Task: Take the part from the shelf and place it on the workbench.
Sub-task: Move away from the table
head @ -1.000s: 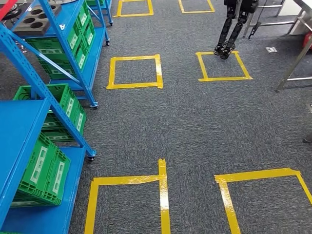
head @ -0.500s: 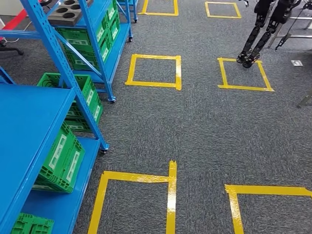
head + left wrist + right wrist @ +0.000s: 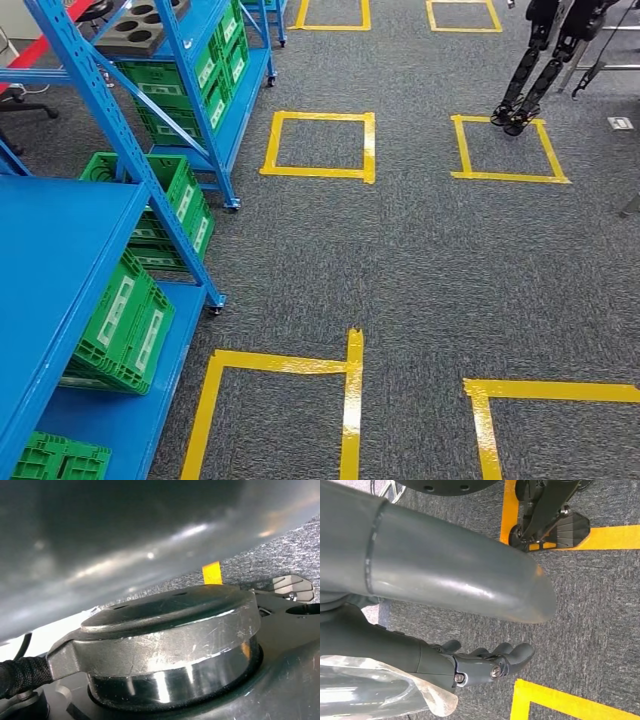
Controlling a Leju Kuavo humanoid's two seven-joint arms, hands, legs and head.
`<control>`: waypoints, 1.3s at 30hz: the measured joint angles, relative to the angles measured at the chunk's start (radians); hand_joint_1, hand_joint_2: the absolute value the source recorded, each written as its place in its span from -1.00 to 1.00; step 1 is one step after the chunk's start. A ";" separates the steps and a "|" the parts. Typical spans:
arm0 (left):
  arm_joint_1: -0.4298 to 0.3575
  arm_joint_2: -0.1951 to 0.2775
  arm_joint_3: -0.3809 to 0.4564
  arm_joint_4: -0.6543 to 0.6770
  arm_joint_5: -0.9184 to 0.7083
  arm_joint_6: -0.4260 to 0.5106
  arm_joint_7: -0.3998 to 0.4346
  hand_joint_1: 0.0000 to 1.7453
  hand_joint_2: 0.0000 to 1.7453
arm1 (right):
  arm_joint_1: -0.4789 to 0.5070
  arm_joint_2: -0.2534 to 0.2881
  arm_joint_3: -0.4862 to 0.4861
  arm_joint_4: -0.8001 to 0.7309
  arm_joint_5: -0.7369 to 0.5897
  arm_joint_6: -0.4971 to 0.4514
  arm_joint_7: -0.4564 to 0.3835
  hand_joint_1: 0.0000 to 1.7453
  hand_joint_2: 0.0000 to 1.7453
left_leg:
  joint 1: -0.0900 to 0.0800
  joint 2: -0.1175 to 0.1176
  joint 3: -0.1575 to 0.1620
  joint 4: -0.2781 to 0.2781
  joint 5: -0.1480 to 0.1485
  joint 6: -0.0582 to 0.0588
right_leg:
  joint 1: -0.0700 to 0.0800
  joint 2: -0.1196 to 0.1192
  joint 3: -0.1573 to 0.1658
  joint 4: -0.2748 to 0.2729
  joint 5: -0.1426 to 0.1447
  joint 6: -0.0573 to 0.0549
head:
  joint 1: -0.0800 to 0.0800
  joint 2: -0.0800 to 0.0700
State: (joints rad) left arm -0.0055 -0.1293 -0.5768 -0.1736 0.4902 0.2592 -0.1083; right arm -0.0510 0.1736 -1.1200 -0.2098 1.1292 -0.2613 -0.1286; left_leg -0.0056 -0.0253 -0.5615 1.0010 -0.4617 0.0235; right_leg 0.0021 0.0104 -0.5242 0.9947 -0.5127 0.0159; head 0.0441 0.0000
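Note:
A grey part (image 3: 137, 24) with round holes lies on the upper level of the far blue shelf (image 3: 198, 95), at the top left of the head view. A nearer blue shelf (image 3: 53, 260) stands at the left edge. In the right wrist view my right hand (image 3: 490, 662) hangs over the grey carpet, its fingers stretched out and apart, with nothing in them.
Green crates (image 3: 124, 325) fill the lower shelf levels. Yellow tape squares (image 3: 321, 145) mark the carpet. Another robot's dark legs (image 3: 532, 80) stand on a far square at the top right. Thin metal frame legs (image 3: 600, 60) show beside them.
The whole picture has shifted to the right, so the camera has turned towards the shelves. The metal table legs at the right edge have slid out of the picture.

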 joint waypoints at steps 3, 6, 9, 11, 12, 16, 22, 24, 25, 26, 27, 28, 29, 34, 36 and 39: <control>0.000 0.000 0.000 0.000 0.000 -0.001 0.000 -1.00 -1.00 | 0.000 0.000 0.000 0.000 0.000 0.000 0.000 -1.00 -1.00 | 0.001 0.000 0.000 0.000 0.000 -0.009 | 0.000 0.000 -0.001 0.001 0.000 -0.002 | 0.000 0.000; 0.000 0.000 0.000 0.000 -0.001 -0.007 -0.001 -1.00 -1.00 | 0.000 0.000 0.000 0.000 -0.001 0.001 0.002 -1.00 -1.00 | 0.001 0.000 0.000 0.000 0.000 -0.011 | -0.001 0.000 -0.001 0.001 0.000 -0.002 | 0.000 0.000; 0.000 0.000 0.000 0.000 -0.003 -0.011 -0.002 -1.00 -1.00 | 0.000 0.000 0.000 0.000 -0.001 0.002 0.002 -1.00 -1.00 | 0.000 0.000 -0.001 0.000 -0.001 -0.011 | -0.002 0.000 0.000 0.001 0.000 -0.002 | 0.000 0.000; 0.000 0.000 0.000 0.000 -0.003 -0.012 -0.002 -1.00 -1.00 | 0.000 0.000 0.000 0.000 -0.001 0.002 0.002 -1.00 -1.00 | -0.001 0.000 -0.001 0.000 -0.001 -0.011 | -0.003 0.000 0.000 0.001 0.000 -0.002 | 0.000 0.000; 0.000 0.000 0.000 0.000 -0.003 -0.012 -0.002 -1.00 -1.00 | 0.000 0.000 0.000 0.000 -0.001 0.002 0.002 -1.00 -1.00 | -0.002 0.000 -0.001 0.002 -0.001 -0.010 | -0.004 0.000 0.000 0.001 0.000 -0.001 | 0.001 0.000; 0.000 0.001 0.000 0.000 -0.010 -0.010 -0.014 -1.00 -1.00 | 0.000 0.000 0.000 0.000 -0.001 0.002 0.006 -1.00 -1.00 | -0.005 0.000 -0.003 0.010 -0.005 -0.004 | -0.006 0.000 0.000 0.000 0.001 0.005 | 0.000 0.000; -0.001 0.002 0.000 0.000 -0.011 -0.007 -0.019 -1.00 -1.00 | 0.000 0.001 0.000 0.001 0.000 0.002 0.010 -1.00 -1.00 | -0.004 0.001 -0.003 0.001 0.000 0.010 | -0.008 0.000 -0.001 -0.002 -0.001 0.019 | 0.000 0.000; -0.001 0.001 0.000 0.000 -0.011 -0.007 -0.019 -1.00 -1.00 | 0.000 0.001 0.000 0.001 0.001 0.002 0.010 -1.00 -1.00 | 0.002 0.002 0.002 -0.014 0.009 0.017 | -0.009 -0.001 -0.028 0.052 -0.041 0.026 | 0.004 0.000; -0.001 0.000 0.000 0.000 -0.011 -0.007 -0.020 -1.00 -1.00 | 0.000 0.001 0.000 0.001 0.001 0.002 0.010 -1.00 -1.00 | 0.003 0.003 0.002 -0.017 0.011 0.019 | -0.011 -0.002 -0.056 0.112 -0.075 0.029 | 0.006 0.000; -0.001 0.000 0.000 0.000 -0.011 -0.007 -0.020 -1.00 -1.00 | 0.000 0.001 0.000 0.001 0.001 0.002 0.010 -1.00 -1.00 | 0.003 0.003 0.001 -0.017 0.011 0.019 | -0.013 -0.002 -0.089 0.184 -0.109 0.032 | 0.007 0.000; -0.001 0.000 0.000 0.000 -0.011 -0.007 -0.020 -1.00 -1.00 | 0.001 0.001 0.000 0.001 0.001 0.002 0.010 -1.00 -1.00 | 0.003 0.004 0.000 -0.017 0.011 0.019 | -0.014 -0.003 -0.119 0.248 -0.133 0.035 | 0.008 0.000; 0.000 0.000 0.000 0.000 -0.011 -0.007 -0.020 -1.00 -1.00 | 0.002 0.001 0.000 0.001 0.001 0.002 0.010 -1.00 -1.00 | 0.003 0.004 0.000 -0.016 0.011 0.019 | -0.016 -0.003 -0.136 0.283 -0.139 0.038 | 0.008 0.000; 0.000 0.000 0.000 0.000 -0.011 -0.007 -0.020 -1.00 -1.00 | 0.003 0.001 0.000 0.001 0.001 0.002 0.011 -1.00 -1.00 | 0.004 0.004 0.000 -0.015 0.010 0.018 | -0.017 -0.003 -0.134 0.278 -0.124 0.040 | 0.008 0.000; -0.001 -0.001 0.000 0.000 -0.012 -0.006 -0.020 -1.00 -1.00 | -0.001 0.004 0.000 0.002 0.002 0.002 0.012 -1.00 -1.00 | 0.003 -0.002 -0.003 0.000 0.002 -0.009 | -0.025 0.004 0.000 0.011 -0.011 0.038 | 0.008 0.000; -0.001 0.000 0.000 0.000 -0.012 -0.004 -0.020 -1.00 -1.00 | 0.001 0.005 0.000 0.002 0.002 0.002 0.012 -1.00 -1.00 | 0.004 -0.005 -0.004 0.003 0.003 -0.019 | -0.021 0.005 0.006 0.006 -0.012 0.020 | 0.005 0.000; 0.000 0.000 -0.001 0.000 -0.012 -0.002 -0.020 -1.00 -1.00 | 0.002 0.005 0.000 0.002 0.001 0.002 0.013 -1.00 -1.00 | 0.009 0.003 -0.023 0.047 -0.028 -0.032 | -0.020 -0.002 0.007 0.005 -0.006 -0.002 | -0.001 0.000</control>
State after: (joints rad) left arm -0.0059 -0.1292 -0.5774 -0.1736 0.4782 0.2576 -0.1282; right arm -0.0490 0.1781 -1.1204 -0.2075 1.1305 -0.2589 -0.1155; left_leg 0.0034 -0.0221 -0.5841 1.0485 -0.4898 -0.0081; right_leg -0.0176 0.0088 -0.5171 0.9998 -0.5186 0.0139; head 0.0432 0.0000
